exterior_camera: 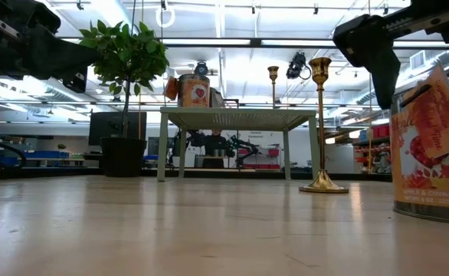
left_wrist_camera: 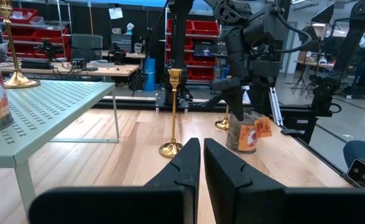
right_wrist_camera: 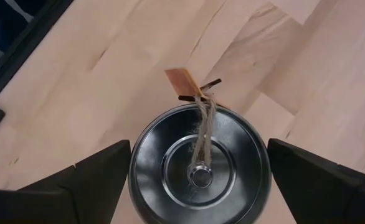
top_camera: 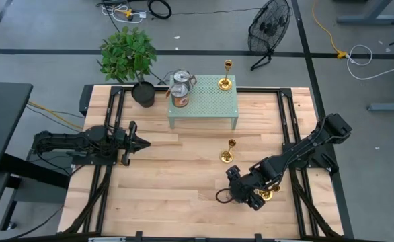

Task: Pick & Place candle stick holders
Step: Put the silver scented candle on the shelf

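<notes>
Three brass candle stick holders show. One (top_camera: 225, 75) stands on the green perforated stand (top_camera: 204, 107). Another (top_camera: 228, 151) stands upright on its base mid-table, also in the left wrist view (left_wrist_camera: 173, 112). The base of the last one (top_camera: 267, 195) peeks out beside my right arm. My right gripper (right_wrist_camera: 198, 149) is open and points steeply down over a silver-lidded tin (right_wrist_camera: 198, 165). Its fingers (right_wrist_camera: 95, 180) stand on either side of the tin. My left gripper (top_camera: 143, 142) rests nearly shut and level at the table's left.
Two more tins (top_camera: 180, 87) stand on the green stand's left end. A potted plant (top_camera: 130, 57) is at the far left corner. The tin under my right gripper carries twine and an orange tag (right_wrist_camera: 182, 81). Bare wood lies between the arms.
</notes>
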Tool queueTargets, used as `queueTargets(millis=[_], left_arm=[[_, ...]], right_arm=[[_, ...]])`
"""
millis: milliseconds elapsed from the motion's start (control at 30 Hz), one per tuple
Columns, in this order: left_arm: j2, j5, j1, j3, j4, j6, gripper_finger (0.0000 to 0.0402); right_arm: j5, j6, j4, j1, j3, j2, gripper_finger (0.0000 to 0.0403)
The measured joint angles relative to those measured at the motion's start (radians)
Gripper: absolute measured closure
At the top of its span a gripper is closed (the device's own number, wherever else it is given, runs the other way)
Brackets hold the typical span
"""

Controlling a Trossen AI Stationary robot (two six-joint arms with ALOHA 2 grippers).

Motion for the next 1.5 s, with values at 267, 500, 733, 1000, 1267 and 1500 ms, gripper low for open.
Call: queueTargets(millis=[267,500,733,1000,1267,1500], left_arm=[[0.0,0.0,0.0,0.0,0.0,0.0,0.0371],[0.0,0.0,0.0,0.0,0.0,0.0,0.0371],[0.0,0.0,0.0,0.0,0.0,0.0,0.0371],[0.0,0.0,0.0,0.0,0.0,0.0,0.0371],[0.0,0.0,0.0,0.0,0.0,0.0,0.0371],[0.0,0.0,0.0,0.0,0.0,0.0,0.0371]], right_arm=[[0.005,0.0,-0.012,0.0,0.003,0.0,0.0027],[0.058,-0.008,-0.017,0.0,0.032,0.002,0.0028],[0.053,-0.009,-0.069,0.0,0.032,0.002,0.0028],[0.069,-0.009,-0.073,-0.003,0.032,0.013,0.0027],[0.068,-0.011,-0.075,-0.003,0.034,0.035,0.0027],[0.064,-0.012,-0.08,-0.005,0.034,0.036,0.0027]])
